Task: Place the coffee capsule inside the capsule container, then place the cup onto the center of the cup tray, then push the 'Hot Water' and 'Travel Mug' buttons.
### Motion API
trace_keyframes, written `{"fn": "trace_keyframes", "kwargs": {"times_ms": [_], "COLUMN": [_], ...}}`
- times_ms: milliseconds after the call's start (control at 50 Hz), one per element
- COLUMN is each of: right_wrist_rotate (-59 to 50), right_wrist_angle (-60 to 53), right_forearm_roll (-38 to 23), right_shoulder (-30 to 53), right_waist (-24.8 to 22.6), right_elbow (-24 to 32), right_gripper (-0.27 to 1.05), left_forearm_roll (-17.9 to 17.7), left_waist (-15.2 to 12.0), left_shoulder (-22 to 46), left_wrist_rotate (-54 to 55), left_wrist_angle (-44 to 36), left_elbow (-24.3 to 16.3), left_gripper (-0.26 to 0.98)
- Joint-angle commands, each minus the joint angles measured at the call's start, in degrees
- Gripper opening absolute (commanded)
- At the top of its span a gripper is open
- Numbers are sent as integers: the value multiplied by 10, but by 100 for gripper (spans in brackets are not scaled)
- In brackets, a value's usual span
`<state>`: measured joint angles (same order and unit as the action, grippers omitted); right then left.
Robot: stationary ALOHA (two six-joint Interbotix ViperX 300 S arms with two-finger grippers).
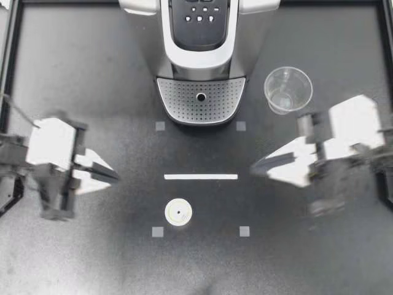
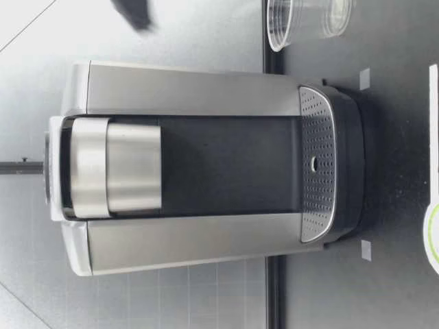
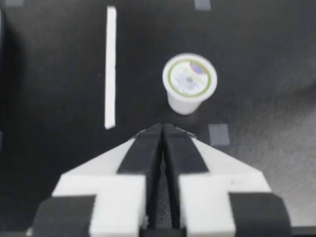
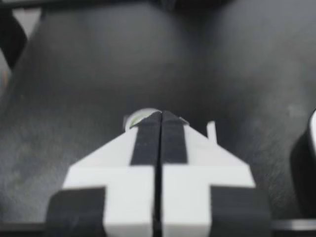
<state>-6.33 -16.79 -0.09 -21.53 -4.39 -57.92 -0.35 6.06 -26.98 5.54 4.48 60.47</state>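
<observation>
A white coffee capsule (image 1: 178,212) with a green-ringed lid stands on the dark table, in front of the coffee machine (image 1: 201,55). A clear plastic cup (image 1: 287,89) stands upright to the right of the machine's perforated cup tray (image 1: 201,98). My left gripper (image 1: 115,174) hovers left of the capsule, shut and empty. In the left wrist view the capsule (image 3: 189,81) sits just ahead of the shut fingertips (image 3: 148,136). My right gripper (image 1: 253,168) hangs below the cup, shut on nothing. Beyond its tips (image 4: 148,123) in the right wrist view a sliver of the capsule (image 4: 139,116) shows.
A white tape strip (image 1: 201,176) lies between the machine and the capsule, with small grey square markers (image 1: 244,231) around it. The button panel (image 1: 201,13) is on the machine's top. In the low view the cup (image 2: 309,20) stands beside the machine (image 2: 199,168).
</observation>
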Motion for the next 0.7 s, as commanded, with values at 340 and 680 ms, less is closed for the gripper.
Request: {"fn": "trace_keyframes", "kwargs": {"times_ms": [340,680], "right_wrist_rotate": [-29,-34], "right_wrist_angle": [11,52], "right_forearm_roll": [-1,0], "right_shoulder": [131,192], "right_waist": [-18,-33], "right_elbow": [76,118], "right_gripper": [3,3], "left_forearm_roll": [-1,0], "left_waist": [20,33], "left_shoulder": [119,177], "left_wrist_rotate": [-4,-4], "left_wrist_angle": [-18,-30], "left_elbow": [-50,-78], "left_gripper": [12,55]}}
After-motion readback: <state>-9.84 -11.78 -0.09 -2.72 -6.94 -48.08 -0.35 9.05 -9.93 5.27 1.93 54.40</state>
